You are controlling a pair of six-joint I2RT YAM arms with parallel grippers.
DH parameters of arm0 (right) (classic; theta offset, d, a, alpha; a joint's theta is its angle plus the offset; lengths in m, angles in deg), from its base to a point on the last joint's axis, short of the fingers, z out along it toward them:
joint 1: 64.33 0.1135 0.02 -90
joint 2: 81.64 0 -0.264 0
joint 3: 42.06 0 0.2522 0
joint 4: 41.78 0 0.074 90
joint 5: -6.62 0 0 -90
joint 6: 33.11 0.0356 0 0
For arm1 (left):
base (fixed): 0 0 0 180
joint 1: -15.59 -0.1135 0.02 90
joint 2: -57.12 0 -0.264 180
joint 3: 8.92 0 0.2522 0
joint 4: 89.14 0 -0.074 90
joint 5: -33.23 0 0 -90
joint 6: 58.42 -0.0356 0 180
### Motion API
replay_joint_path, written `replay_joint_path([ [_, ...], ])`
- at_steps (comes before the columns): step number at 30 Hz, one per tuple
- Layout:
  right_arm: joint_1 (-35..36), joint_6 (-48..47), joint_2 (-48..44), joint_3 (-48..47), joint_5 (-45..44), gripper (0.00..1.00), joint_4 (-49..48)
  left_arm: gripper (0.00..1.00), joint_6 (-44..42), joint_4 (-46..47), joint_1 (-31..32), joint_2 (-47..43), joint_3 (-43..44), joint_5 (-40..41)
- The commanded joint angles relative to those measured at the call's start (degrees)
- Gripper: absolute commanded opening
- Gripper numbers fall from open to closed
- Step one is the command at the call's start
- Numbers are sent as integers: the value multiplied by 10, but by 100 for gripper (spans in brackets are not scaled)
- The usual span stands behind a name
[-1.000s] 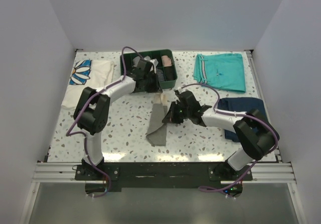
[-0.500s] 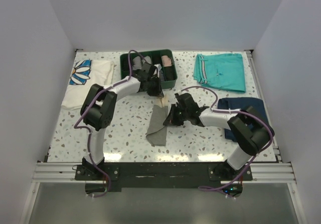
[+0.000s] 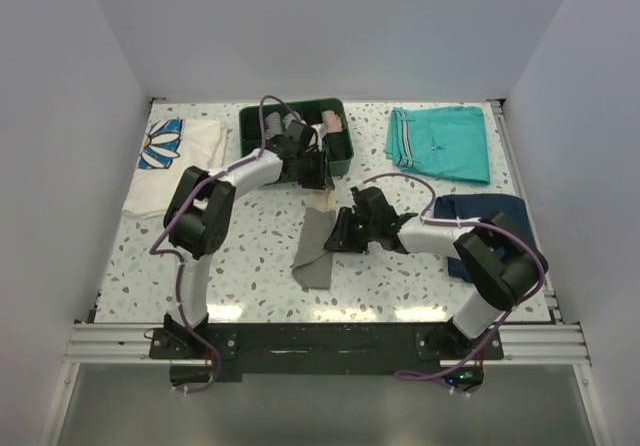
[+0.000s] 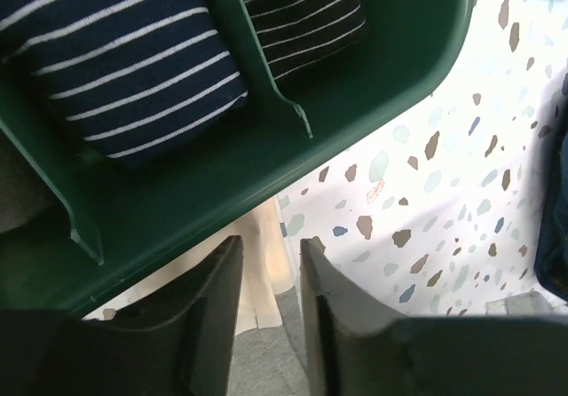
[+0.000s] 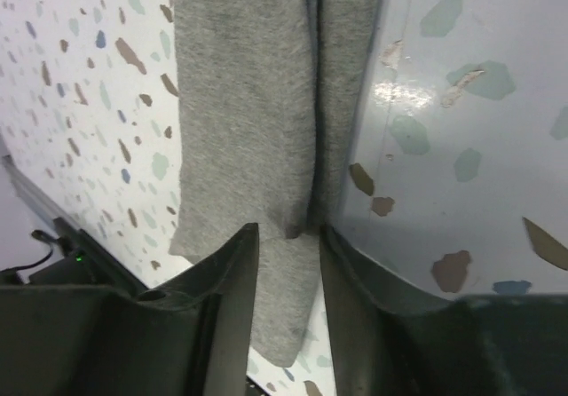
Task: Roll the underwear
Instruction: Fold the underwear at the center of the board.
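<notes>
Opening on both sides to take hold of the cloth: my left gripper (image 4: 269, 258) and my right gripper (image 5: 286, 241), which were shut and empty above the cloth a second ago, now stand with fingers slightly parted and nothing clamped between them. The underwear (image 3: 316, 242) lies as a long grey strip flat on the table (image 3: 250, 256), its pale far end just short of the green tray (image 4: 355, 94). My left gripper has come down over the strip's pale far end; my right hangs over the strip's right edge.
</notes>
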Motion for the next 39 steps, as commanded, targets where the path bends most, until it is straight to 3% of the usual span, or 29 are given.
replay_joint_path([
  [1, 0, -30, -65, -1, -53, 40, 39, 43, -30, -12, 1, -27, 38, 3],
  [5, 0, -43, -124, -1, -111, 39, 102, 49, -32, -19, 1, -57, 40, 8],
  [7, 0, -48, -144, -1, -136, 34, 118, 50, -26, -9, 0, -88, 32, 11],
  [13, -2, -81, -113, -77, -178, 0, 175, 51, 8, 5, -6, -186, -62, 56],
  [16, -5, -92, -69, -115, -170, 0, 177, 48, 17, 39, -7, -240, -156, 61],
  [22, -27, -111, 11, -188, -149, 0, 169, 34, 50, 116, -5, -317, -339, 31],
  [28, -42, -128, 72, -266, -86, 0, 161, 29, 69, 159, 7, -325, -389, 7],
  [39, -43, -155, 180, -357, -69, 0, 189, 27, 80, 186, 32, -287, -392, -3],
])
